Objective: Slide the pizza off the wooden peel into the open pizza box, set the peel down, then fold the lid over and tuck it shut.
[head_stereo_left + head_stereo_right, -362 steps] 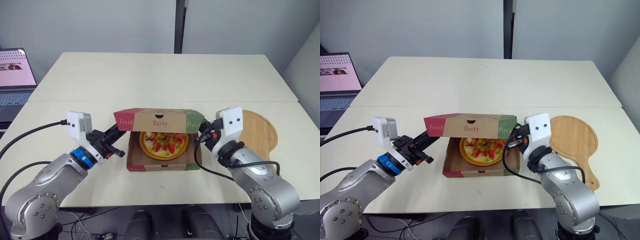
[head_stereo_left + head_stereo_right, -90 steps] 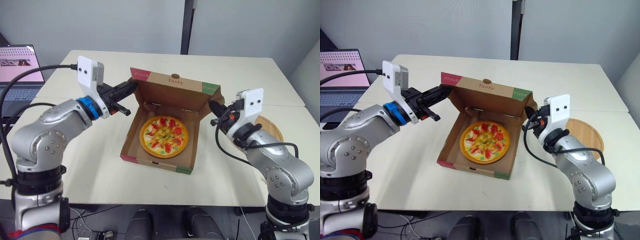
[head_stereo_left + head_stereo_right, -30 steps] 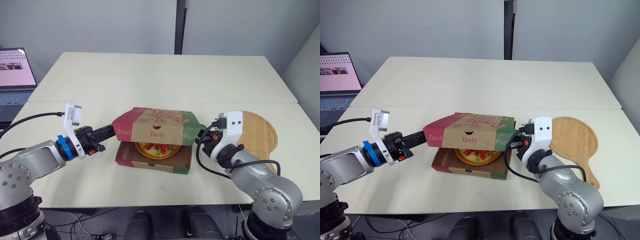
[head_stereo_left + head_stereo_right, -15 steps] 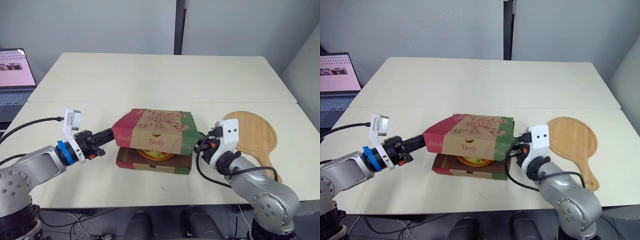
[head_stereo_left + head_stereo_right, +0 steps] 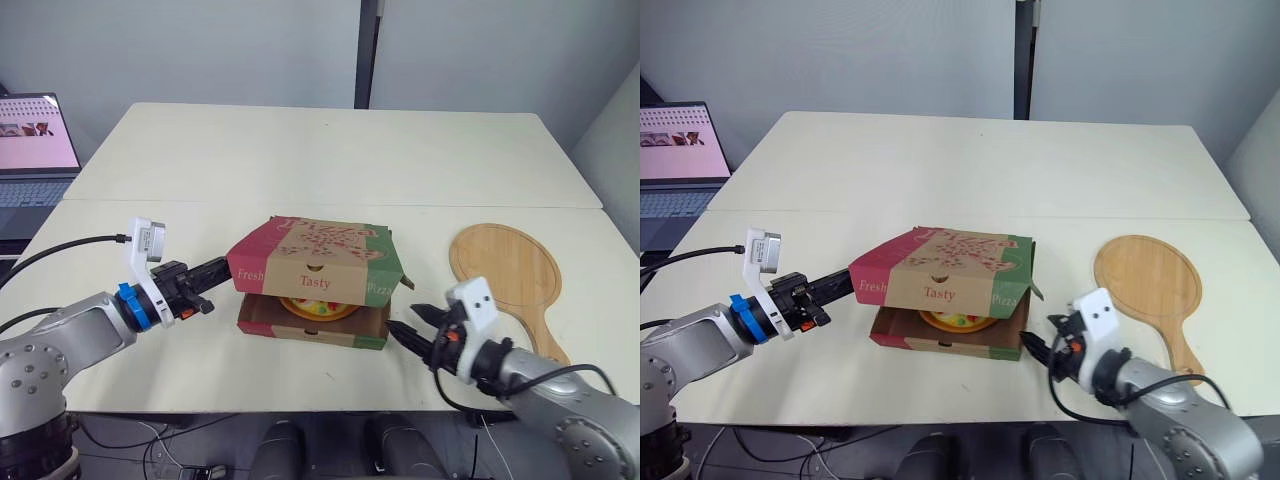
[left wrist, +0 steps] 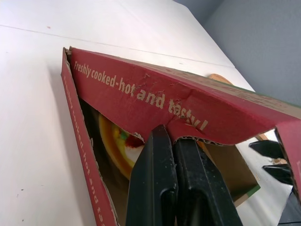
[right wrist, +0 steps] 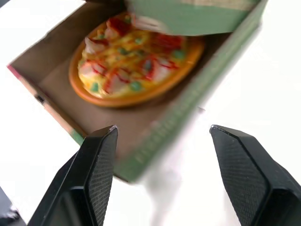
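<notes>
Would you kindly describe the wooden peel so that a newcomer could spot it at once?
Start at the big cream table and find the partly closed pizza box near its front edge. To the robot's right of the box, apart from it, lies the wooden peel: flat, round, bare pale wood with a short handle, unlike the printed red-and-green box.

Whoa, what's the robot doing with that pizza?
The robot is closing a cardboard box. Its left end effector pinches the red side of the lid, which hangs partway down over the box. The pizza sits inside and shows through the gap at the front, so the lid is not tucked shut yet. The right end effector is open, just off the box's front right corner, touching nothing. The wooden peel lies flat on the table.
</notes>
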Motion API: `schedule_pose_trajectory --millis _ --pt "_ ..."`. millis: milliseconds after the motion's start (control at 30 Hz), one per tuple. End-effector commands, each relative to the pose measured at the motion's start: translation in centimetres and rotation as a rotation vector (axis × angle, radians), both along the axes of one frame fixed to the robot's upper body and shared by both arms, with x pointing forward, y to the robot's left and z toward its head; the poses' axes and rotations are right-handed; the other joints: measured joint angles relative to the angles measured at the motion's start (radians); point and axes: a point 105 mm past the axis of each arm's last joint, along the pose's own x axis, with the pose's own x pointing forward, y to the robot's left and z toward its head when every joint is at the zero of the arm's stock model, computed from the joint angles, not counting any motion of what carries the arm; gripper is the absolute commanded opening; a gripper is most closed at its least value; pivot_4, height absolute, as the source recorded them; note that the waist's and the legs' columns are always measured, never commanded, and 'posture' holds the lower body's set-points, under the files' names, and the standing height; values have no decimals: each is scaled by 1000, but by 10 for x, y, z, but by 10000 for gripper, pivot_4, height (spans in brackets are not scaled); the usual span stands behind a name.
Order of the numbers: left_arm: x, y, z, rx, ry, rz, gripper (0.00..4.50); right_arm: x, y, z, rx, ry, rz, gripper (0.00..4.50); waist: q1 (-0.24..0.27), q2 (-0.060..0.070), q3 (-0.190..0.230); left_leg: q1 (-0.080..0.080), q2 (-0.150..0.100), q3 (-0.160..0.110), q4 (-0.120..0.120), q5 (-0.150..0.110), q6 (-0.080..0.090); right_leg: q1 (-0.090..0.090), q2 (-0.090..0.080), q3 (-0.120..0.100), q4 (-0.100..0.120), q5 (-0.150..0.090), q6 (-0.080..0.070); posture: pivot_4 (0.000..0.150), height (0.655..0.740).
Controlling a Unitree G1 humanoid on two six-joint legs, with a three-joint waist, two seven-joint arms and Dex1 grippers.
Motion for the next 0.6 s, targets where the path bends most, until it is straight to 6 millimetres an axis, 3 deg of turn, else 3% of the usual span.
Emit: schedule_pose_trajectory --millis 33,133,267,433,600 --pt "-2 -4 3 23 -24 -19 0 17 -37 35 3 -148 -65 27837 1 0 0 0 0 0 0 0 0 0 0 0 0 0 0 1500 7344" --pt "-3 -5 1 25 -22 -24 0 35 -38 63 55 -239 -73 16839 -2 0 0 1 -1 1 1 0 0 0 2 1 0 0 0 1500 7344" --pt "-3 -7 -1 32 -23 -27 0 45 -5 82 111 -277 40 1939 -2 0 0 0 0 0 0 0 0 1 4 1 1 2 2 1500 7344" --pt "-6 -9 -1 13 -28 -37 0 46 30 86 131 -262 150 528 10 0 0 -1 0 -1 -2 0 0 0 3 0 1 1 0 1500 7344" --pt "-9 -5 -3 -7 -19 -18 0 44 40 71 92 -204 203 528 12 0 0 -1 1 -1 -2 0 0 0 -1 0 0 1 1 1500 7344"
